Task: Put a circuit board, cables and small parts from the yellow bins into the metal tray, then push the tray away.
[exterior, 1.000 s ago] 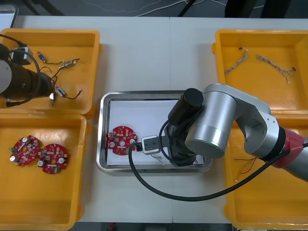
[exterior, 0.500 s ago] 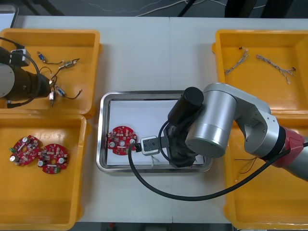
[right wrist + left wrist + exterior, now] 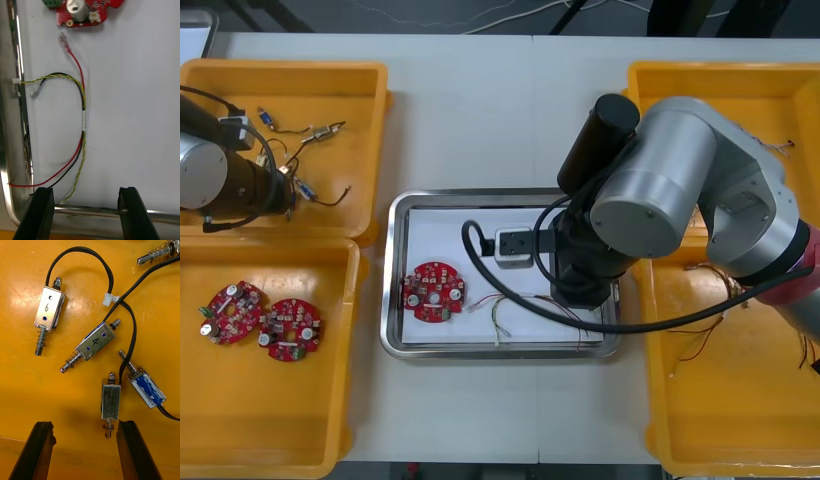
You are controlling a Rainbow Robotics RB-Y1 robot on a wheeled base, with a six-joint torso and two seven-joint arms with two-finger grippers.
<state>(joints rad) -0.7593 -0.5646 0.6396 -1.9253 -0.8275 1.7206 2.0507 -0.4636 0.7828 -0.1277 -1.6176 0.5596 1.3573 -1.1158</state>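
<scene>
Front view — right arm (image 3: 680,190) has swung back | right gripper (image 3: 85,193) spread, empty | red and yellow cable (image 3: 83,112) now lies loose in the tray (image 3: 395,340) beside the circuit board (image 3: 433,291) | left gripper (image 3: 84,425) spread above small metal parts (image 3: 111,401) — likely next.

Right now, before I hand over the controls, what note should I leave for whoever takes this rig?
Right gripper: open, empty, above the metal tray, near its rim.
Left gripper: open, empty, over the small metal parts in the far left bin.
Done: one circuit board and the red and yellow cable lie in the tray.
Left: small metal parts into the tray, perhaps more cables, then push the tray away.
</scene>
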